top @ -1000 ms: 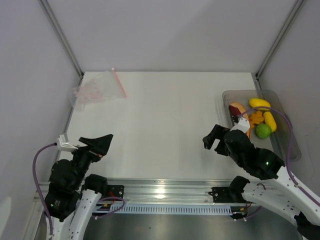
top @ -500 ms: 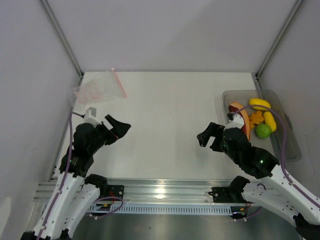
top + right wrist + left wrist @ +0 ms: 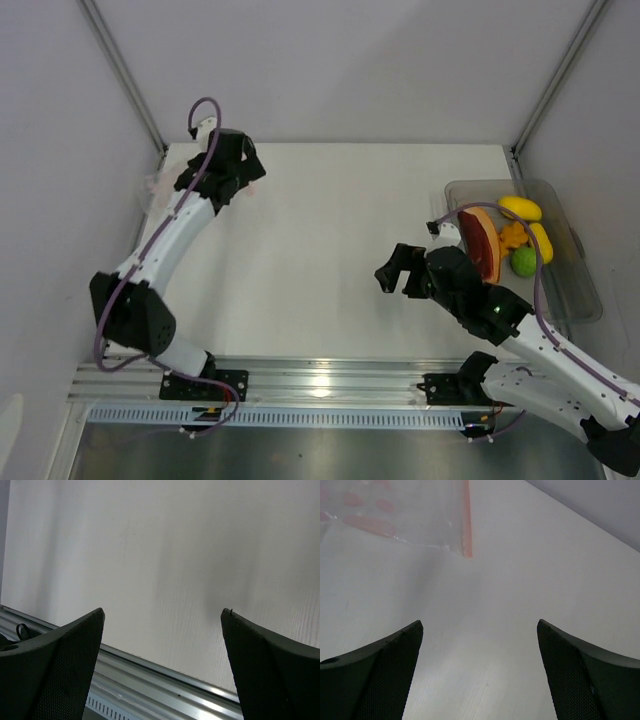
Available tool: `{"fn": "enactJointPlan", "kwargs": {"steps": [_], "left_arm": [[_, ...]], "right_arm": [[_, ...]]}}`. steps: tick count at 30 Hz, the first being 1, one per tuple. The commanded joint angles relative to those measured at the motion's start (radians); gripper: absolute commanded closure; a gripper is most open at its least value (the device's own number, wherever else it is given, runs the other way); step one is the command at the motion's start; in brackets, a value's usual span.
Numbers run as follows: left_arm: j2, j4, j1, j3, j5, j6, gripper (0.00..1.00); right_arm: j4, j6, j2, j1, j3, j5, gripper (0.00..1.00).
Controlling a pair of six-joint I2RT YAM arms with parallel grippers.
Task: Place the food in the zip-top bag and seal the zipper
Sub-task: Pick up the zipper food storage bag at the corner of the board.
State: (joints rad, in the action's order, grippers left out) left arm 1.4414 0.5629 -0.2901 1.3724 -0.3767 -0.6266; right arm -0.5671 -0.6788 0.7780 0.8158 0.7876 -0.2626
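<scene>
Black jaws wide apart, empty: left gripper (image 3: 479, 624), right gripper (image 3: 162, 611)

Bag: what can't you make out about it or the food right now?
Top view: the left arm covers most of the bag; only a pinkish corner shows.
Left wrist view: the bag runs off the top and left edges; whether the zipper is sealed cannot be told.
Top view: a purple cable crosses the food in the tray, so the piece count is unsure.
Right wrist view: only tabletop and rail; no bag or food.
</scene>
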Motion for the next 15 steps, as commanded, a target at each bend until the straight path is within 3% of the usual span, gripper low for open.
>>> {"fn": "enactJointPlan", "kwargs": {"steps": [1,8,13,15], "left_arm": [[0.193,0.077,-0.011,0.180,-0.250,0.057,0.05],[0.557,0.103,-0.021,0.513,-0.473,0.149,0.04],[0.700,-0.044,-0.027,0.599,-0.464,0.263,0.04],[0.790,-0.042,-0.029,0.728,-0.471,0.332,0.01]], "right_arm": [[0.064,0.036,0.009,-0.009,-0.014,0.019,0.00],[0.081,0.053,-0.002,-0.020,-0.045,0.056,0.01],[0.101,0.053,-0.020,-0.032,-0.080,0.079,0.01],[0.102,0.058,-0.022,-0.043,-0.096,0.083,0.01]]}}
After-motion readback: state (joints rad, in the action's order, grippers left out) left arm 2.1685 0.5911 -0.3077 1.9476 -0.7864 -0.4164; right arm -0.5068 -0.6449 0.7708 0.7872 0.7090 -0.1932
